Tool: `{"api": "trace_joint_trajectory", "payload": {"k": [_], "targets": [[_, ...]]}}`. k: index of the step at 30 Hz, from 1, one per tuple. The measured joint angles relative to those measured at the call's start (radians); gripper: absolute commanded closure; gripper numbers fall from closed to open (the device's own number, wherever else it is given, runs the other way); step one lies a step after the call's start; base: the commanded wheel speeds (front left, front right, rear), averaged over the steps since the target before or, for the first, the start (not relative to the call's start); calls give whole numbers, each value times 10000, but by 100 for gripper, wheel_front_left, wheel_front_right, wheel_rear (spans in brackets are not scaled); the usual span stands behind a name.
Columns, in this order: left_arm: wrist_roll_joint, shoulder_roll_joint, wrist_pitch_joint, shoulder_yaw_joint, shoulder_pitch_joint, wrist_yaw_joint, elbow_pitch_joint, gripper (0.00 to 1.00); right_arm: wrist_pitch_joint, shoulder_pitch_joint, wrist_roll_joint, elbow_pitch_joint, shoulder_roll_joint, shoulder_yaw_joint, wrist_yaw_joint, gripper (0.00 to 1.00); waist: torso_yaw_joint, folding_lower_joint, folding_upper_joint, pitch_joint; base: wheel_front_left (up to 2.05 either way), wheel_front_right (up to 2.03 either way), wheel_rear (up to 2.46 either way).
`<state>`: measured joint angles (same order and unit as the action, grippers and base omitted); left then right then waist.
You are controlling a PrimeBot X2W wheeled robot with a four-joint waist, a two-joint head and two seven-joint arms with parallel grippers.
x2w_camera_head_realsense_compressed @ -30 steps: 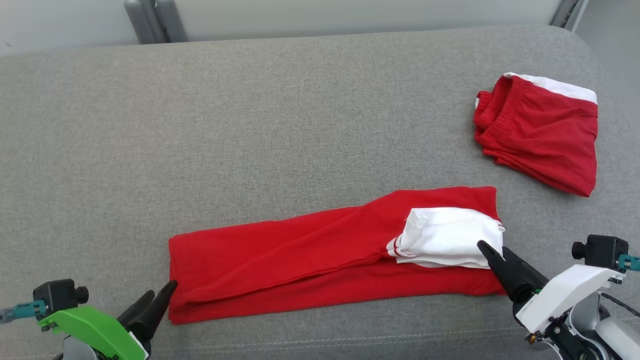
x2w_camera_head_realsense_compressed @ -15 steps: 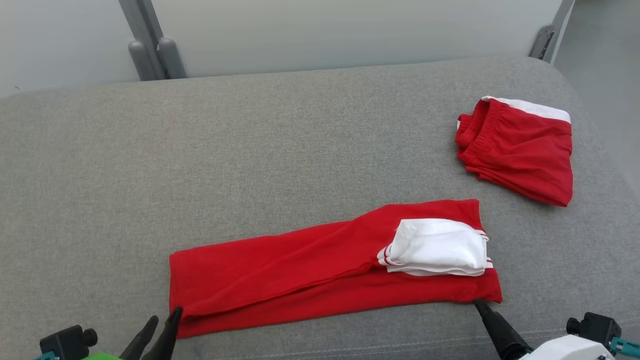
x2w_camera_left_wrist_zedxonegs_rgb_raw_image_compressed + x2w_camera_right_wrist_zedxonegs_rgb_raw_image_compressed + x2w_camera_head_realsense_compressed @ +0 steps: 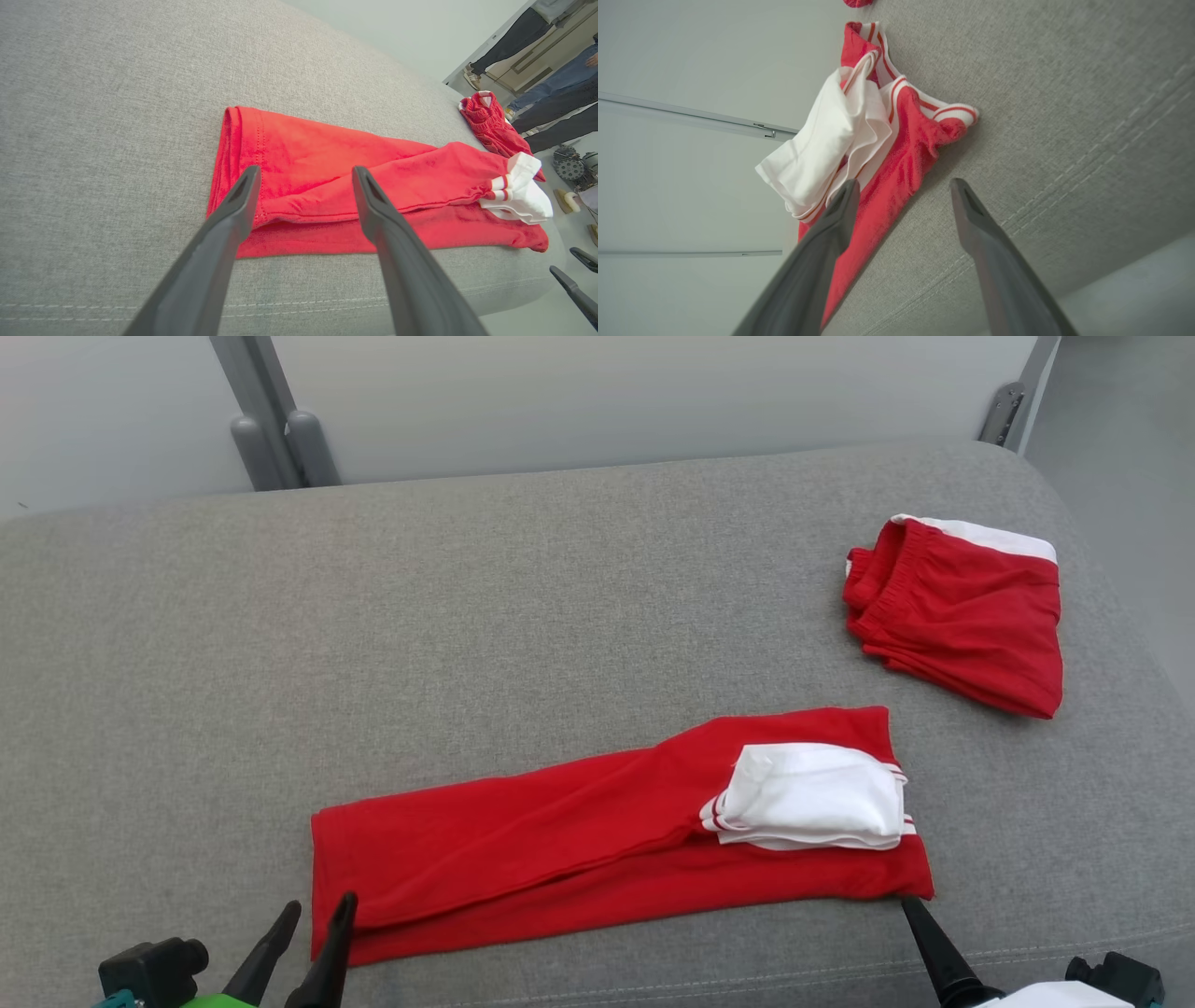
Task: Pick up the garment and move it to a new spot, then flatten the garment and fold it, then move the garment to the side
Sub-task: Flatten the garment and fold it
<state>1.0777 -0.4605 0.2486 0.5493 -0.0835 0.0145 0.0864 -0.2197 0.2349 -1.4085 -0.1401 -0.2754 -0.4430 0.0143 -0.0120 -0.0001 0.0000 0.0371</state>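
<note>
A red garment (image 3: 579,831) with white sleeves is lying as a long, flattened, partly folded strip near the front edge of a grey cushion (image 3: 467,616). The left pincer (image 3: 320,903) and right pincer (image 3: 904,184) are hovering at its near corners, both wide open and empty. The final folds and the move aside seem to be remaining.

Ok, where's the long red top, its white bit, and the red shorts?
long red top (image 3: 523,840): head view, middle of red cloth.
white bit (image 3: 812,793): head view, its middle.
red shorts (image 3: 971,616): head view, their middle.
</note>
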Motion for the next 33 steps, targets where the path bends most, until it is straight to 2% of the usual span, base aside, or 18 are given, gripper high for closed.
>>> {"api": "trace_joint_trajectory", "payload": {"k": [6,10,18,23,33], "targets": [[-915,46,0,-171,-13,-602,-173,0,-52,-119,-188,-748,217,307,328,0,128,1,0,86,0,0,0],[-1227,159,2,-382,-111,-811,-393,0,-90,-388,-305,-1177,330,451,510,0,208,1,0,160,0,0,0],[-1678,675,2,-993,-371,-951,-911,0,-88,-958,-445,-1900,719,291,825,0,305,0,0,365,0,0,0],[-1816,729,2,-1220,-656,-1028,-999,0,19,-1446,-500,-2266,941,6,997,0,277,0,0,481,0,0,0],[-2173,759,2,-1611,-1083,-1112,-1062,0,194,-2088,-504,-2725,1231,-226,1089,0,108,1,0,413,0,0,0]]}}
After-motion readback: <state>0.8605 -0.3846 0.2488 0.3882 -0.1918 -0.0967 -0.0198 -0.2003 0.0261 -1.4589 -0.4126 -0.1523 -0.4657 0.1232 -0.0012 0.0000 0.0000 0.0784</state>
